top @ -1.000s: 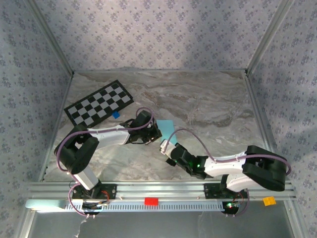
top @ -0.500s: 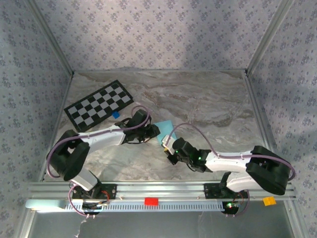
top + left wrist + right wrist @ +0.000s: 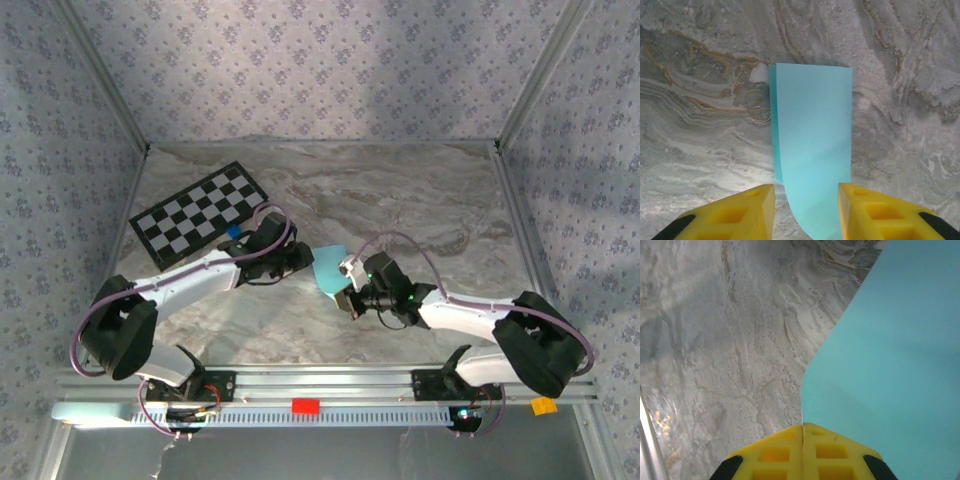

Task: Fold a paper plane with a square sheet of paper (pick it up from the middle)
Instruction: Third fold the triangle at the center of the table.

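the right gripper (image 3: 803, 427) is clenching one edge of the folded paper (image 3: 327, 270) on the table (image 3: 420, 200); the left gripper (image 3: 806, 192) is open and moving, fingers astride the paper's left end.

No legible text, number, label or brand is visible; the checkerboard card (image 3: 200, 208) shows only black-and-white squares.

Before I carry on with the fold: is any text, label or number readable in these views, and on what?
No readable text anywhere.
On the square sheet of paper: nothing, plain blue.
On the checkerboard card: only black and white squares.
On the red tag and orange tag by the front rail: too small to read.
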`<action>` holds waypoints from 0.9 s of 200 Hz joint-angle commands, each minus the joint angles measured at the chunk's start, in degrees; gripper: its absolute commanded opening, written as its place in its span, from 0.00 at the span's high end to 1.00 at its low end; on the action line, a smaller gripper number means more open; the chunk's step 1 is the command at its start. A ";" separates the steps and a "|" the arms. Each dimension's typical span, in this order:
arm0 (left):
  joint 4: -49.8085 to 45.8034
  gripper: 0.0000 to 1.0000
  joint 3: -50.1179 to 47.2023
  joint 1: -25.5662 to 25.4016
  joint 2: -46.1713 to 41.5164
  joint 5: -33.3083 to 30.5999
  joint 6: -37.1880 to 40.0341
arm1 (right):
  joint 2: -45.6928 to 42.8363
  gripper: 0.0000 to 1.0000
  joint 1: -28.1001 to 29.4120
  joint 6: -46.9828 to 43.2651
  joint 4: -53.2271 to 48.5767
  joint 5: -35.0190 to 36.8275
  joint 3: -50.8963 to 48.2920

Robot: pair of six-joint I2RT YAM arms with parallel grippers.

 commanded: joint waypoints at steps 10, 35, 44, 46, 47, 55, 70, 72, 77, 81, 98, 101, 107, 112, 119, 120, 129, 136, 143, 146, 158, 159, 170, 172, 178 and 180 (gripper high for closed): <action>0.42 0.65 3.11 0.86 0.19 1.93 2.30 | 3.16 1.00 -4.83 8.72 0.32 -13.41 2.11; 0.80 0.67 4.41 0.92 2.07 3.00 2.77 | 5.87 1.00 -6.21 10.60 0.71 -17.59 3.07; 1.18 0.68 4.68 0.88 2.70 3.53 3.09 | 6.68 1.00 -6.19 11.02 1.19 -18.31 3.27; 1.22 0.68 4.72 0.85 2.83 3.62 3.16 | 6.85 1.00 -6.18 11.00 1.29 -18.43 3.31; 1.22 0.68 4.75 0.85 2.88 3.70 3.18 | 6.94 1.00 -6.22 11.09 1.32 -18.53 3.34; 1.36 0.68 5.04 1.08 3.64 4.20 3.37 | 7.64 1.00 -6.19 11.38 1.61 -19.05 3.56; 2.39 0.69 5.48 1.24 4.96 5.49 3.55 | 8.23 1.00 -6.18 12.09 1.46 -19.32 4.13; 2.56 0.69 5.51 1.30 5.15 5.65 3.62 | 8.23 1.00 -6.20 12.30 1.45 -19.30 4.10; 3.12 0.70 5.62 1.50 5.77 6.29 3.71 | 8.18 1.00 -6.19 12.67 1.73 -19.31 4.14; 3.37 0.70 5.88 1.65 6.15 6.76 3.74 | 8.10 1.00 -6.10 13.02 1.94 -19.18 4.07; 3.68 0.72 7.33 2.14 8.10 8.39 4.44 | 8.07 1.00 -6.00 14.47 3.02 -18.91 3.79; 3.60 0.73 7.57 2.24 8.38 8.55 4.57 | 8.05 1.00 -5.94 14.69 3.10 -18.73 3.78; 3.54 0.74 8.15 2.47 9.06 8.79 4.78 | 7.92 1.00 -5.92 15.05 3.07 -18.55 3.80; 3.57 0.74 8.48 2.57 9.50 9.13 4.94 | 7.88 1.00 -5.95 15.40 3.02 -18.44 3.74; 3.87 0.74 8.97 2.72 10.29 9.54 5.18 | 7.83 1.00 -5.91 15.81 3.26 -18.28 3.58; 3.90 0.74 9.03 2.70 10.43 9.56 5.21 | 7.82 1.00 -5.91 15.91 3.27 -18.27 3.51; 4.02 0.75 9.79 2.95 11.65 10.51 5.40 | 7.44 1.00 -5.91 16.71 3.76 -17.71 3.08; 4.22 0.76 10.36 3.13 12.62 11.39 5.61 | 7.18 1.00 -5.95 17.41 4.39 -17.24 2.41; 4.54 0.78 10.99 3.22 13.83 12.12 5.80 | 7.06 1.00 -5.92 17.89 5.03 -17.05 2.02; 4.55 0.78 11.19 3.30 14.36 12.34 5.82 | 6.96 1.00 -5.91 18.09 5.31 -17.04 1.80; 4.83 0.80 12.52 3.31 16.29 13.59 5.88 | 7.06 1.00 -5.96 18.58 5.66 -17.04 1.30; 4.91 0.80 12.56 3.31 16.42 13.69 5.91 | 7.04 1.00 -5.89 18.61 5.70 -17.04 1.32; 5.46 0.82 13.78 3.30 18.61 15.01 6.09 | 7.07 1.00 -5.83 19.03 5.86 -17.36 1.10; 5.39 0.83 13.96 3.44 19.05 15.15 6.10 | 7.04 1.00 -5.83 19.16 6.02 -17.38 1.04; 5.18 0.85 14.75 3.39 20.08 15.63 6.24 | 7.03 1.00 -5.80 19.34 6.42 -17.48 0.83; 5.13 0.85 15.03 3.35 20.49 15.86 6.32 | 7.03 1.00 -5.77 19.32 6.51 -17.37 0.77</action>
